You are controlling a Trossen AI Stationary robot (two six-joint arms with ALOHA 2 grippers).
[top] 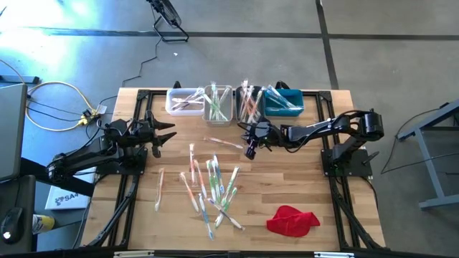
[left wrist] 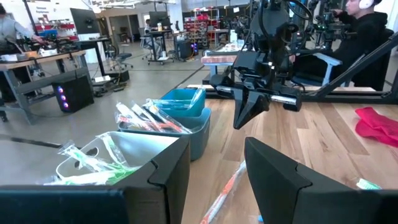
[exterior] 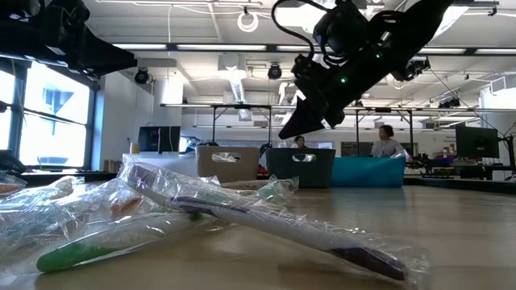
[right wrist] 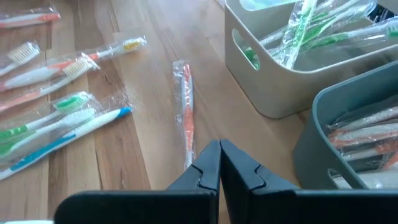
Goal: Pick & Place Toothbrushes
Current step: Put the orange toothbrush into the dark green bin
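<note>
A: How many items were on the worktop (top: 301, 179)?

B: Four bins (top: 237, 102) stood in a row at the far edge: white, beige, grey and blue, each holding wrapped toothbrushes. Loose toothbrushes (top: 211, 188) lay in a pile toward the near side of the right claw (top: 251, 149); roughly a dozen, exact count not determinable. One orange-handled toothbrush (right wrist: 186, 112) lay singly, just ahead of that claw's tips. One red cloth (top: 292, 220) lay near the front edge, well apart from both claws.

A: Pose of the right arm?

B: It reached in from the right, claw above the worktop beside the grey bin (right wrist: 357, 137), fingers pressed together, gripping nothing.

A: And the left?

B: The left claw (top: 163, 135) waited near the left edge, beside the white bin (top: 183, 100), fingers spread, gripping nothing.
</note>
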